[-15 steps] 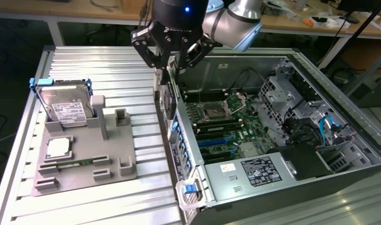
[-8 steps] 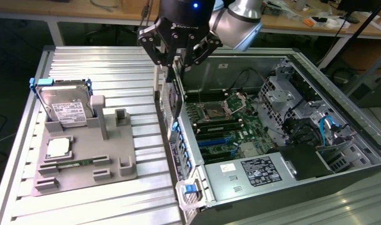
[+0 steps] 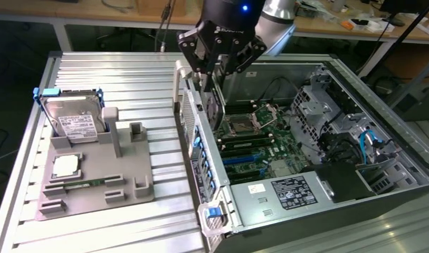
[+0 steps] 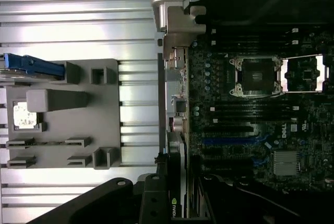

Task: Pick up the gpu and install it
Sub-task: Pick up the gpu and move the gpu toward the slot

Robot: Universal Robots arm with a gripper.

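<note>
The black two-fingered gripper (image 3: 216, 71) is pinching the gpu (image 3: 214, 105), a thin flat dark card with a metal end bracket, by its upper edge. The card is hanging on edge over the open grey-steel computer case (image 3: 404, 174), which is lying towards the exterior view's right edge of the ribbed aluminium worktop (image 3: 130, 74). The card is sitting just inside the case's perforated rear wall (image 3: 188, 126), above the green motherboard (image 3: 270, 142) and not yet in any slot.

The main risk is misalignment. The blue expansion slots (image 3: 239, 158) are lying about level with the card now, so a straight descent here would likely be bringing the card's edge down by the rear wall at the slots' rear ends, clear of the open silver processor socket (image 3: 239, 125). The bracket is riding very close to the rear wall and could be catching on its lip, twisting the card in the narrow pinch. Any tilt in the grip would be forcing the connector in askew and straining the slot.
</note>
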